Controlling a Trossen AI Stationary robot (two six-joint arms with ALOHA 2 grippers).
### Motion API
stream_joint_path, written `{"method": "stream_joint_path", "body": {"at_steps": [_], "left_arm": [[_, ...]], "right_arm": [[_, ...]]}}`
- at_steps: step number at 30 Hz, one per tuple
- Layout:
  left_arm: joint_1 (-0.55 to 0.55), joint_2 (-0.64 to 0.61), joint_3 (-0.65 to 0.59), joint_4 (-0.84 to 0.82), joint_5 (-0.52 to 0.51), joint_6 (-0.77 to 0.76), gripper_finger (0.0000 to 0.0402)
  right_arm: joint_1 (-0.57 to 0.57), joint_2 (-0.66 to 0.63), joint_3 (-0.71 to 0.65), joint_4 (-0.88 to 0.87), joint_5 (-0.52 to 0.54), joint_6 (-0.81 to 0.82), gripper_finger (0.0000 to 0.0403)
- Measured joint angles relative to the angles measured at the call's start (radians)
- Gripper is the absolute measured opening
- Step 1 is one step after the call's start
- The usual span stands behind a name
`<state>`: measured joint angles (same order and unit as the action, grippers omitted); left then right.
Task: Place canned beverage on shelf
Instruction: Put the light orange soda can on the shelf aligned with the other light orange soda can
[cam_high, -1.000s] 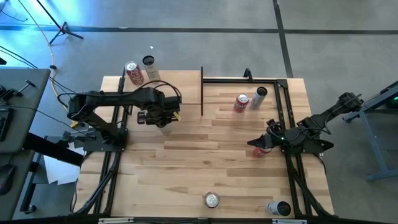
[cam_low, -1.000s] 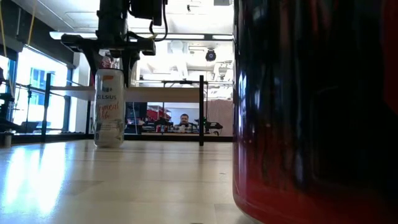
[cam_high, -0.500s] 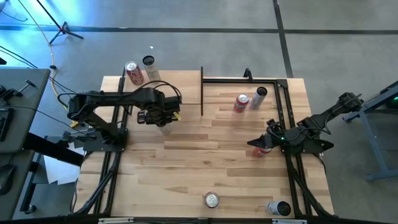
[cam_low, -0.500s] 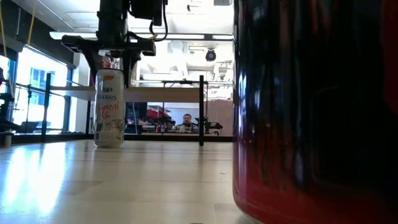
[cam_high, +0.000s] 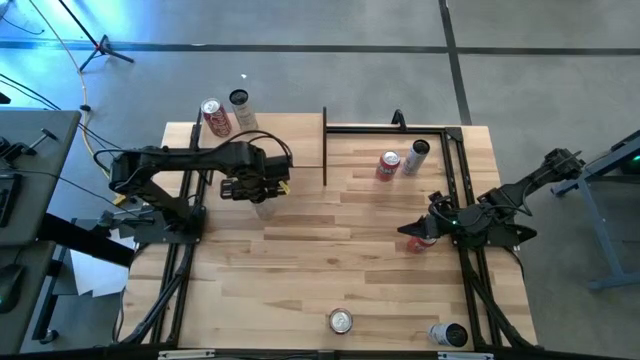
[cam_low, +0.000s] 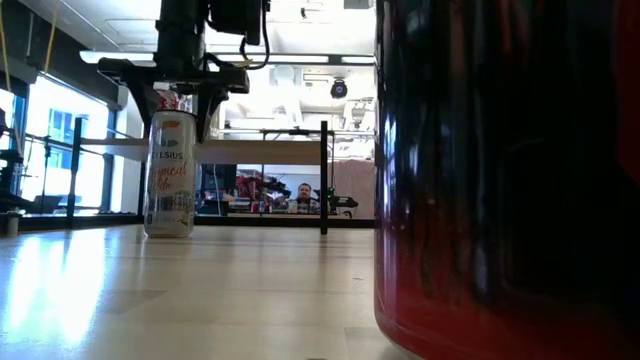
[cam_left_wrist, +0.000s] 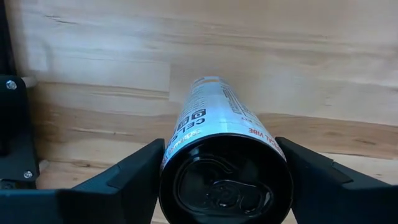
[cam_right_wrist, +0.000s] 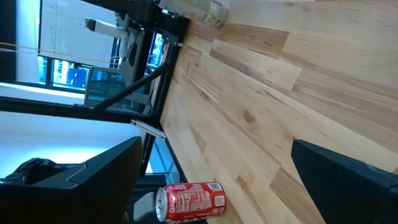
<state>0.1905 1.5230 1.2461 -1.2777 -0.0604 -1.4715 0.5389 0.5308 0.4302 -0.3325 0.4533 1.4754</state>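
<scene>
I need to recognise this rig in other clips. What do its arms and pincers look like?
Both arms, left and right, are matte black jointed links with black cabling. Each pincer, left and right, has two broad, flat black fingers. A small green light glows by the right wrist.

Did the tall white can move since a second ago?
Yes. In the low view the tall white can has shifted slightly left, away from the black post, as the left gripper opens above it.

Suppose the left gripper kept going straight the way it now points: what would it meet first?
The left gripper points down, its fingers either side of the tall white can standing on the tabletop. It would likely slide down that can first, then reach the tabletop.
</scene>
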Motion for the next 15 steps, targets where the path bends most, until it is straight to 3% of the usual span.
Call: {"method": "stream_joint_path", "body": {"at_steps": [15], "left_arm": [[-0.015, 0.000, 0.002, 0.015, -0.019, -0.001, 0.0376]], "right_arm": [[0.000, 0.000, 0.000, 0.000, 0.000, 0.000, 0.0400]]}}
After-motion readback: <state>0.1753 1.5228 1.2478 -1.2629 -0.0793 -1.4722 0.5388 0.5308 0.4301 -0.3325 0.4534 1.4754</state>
